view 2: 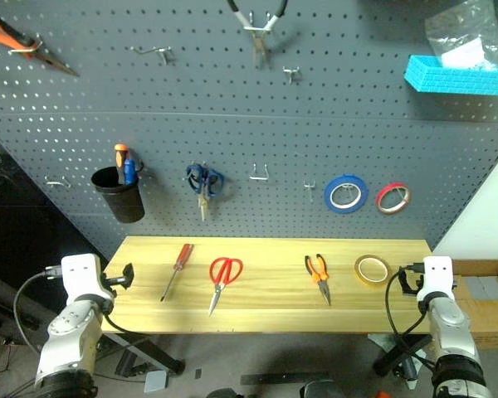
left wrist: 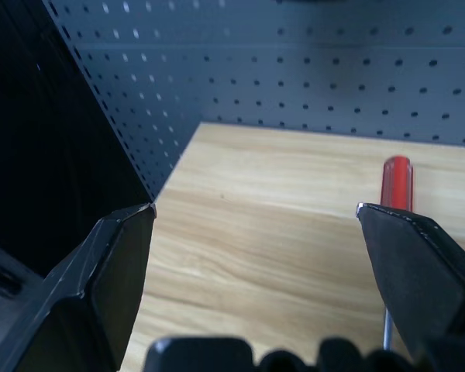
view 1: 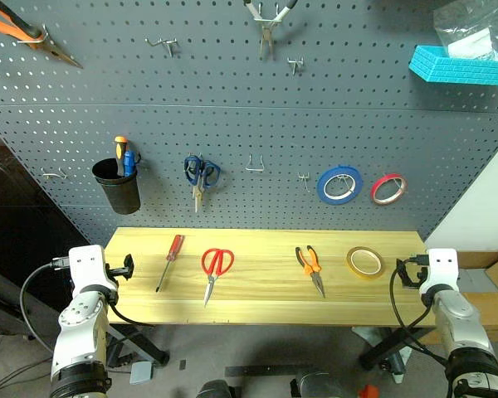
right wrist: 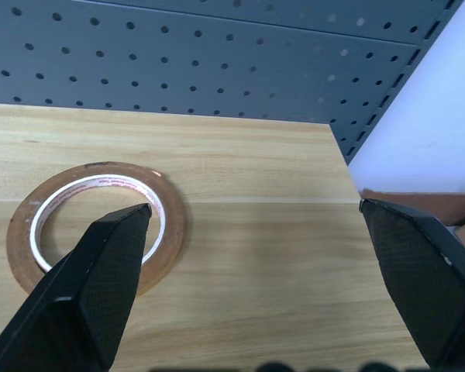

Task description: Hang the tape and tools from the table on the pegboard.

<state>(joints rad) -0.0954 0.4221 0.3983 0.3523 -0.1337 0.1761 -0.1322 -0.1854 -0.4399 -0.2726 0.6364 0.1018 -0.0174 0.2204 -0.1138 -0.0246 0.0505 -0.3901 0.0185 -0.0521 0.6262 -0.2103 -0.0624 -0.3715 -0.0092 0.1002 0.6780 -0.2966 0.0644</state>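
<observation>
Four items lie in a row on the light wooden table (view 1: 257,307): a red-handled screwdriver (view 1: 170,260), red-handled scissors (view 1: 216,269), orange-and-black pliers (view 1: 310,267) and a yellow-tan tape ring (view 1: 365,262). Behind them rises the dark grey pegboard (view 1: 257,108). My left gripper (left wrist: 256,208) is open at the table's left end, level with the screwdriver (left wrist: 396,186) and apart from it. At the right end my right gripper (right wrist: 255,205) is open and empty, with the tape (right wrist: 93,225) lying flat just ahead of one finger.
On the pegboard hang a black cup (view 1: 118,186) with tools, blue-handled scissors (view 1: 201,176), a blue roll (view 1: 339,184), a red roll (view 1: 388,188), black-and-white-handled pliers (view 1: 266,25) and a blue basket (view 1: 461,65). Bare hooks (view 1: 255,164) sit between the scissors and rolls.
</observation>
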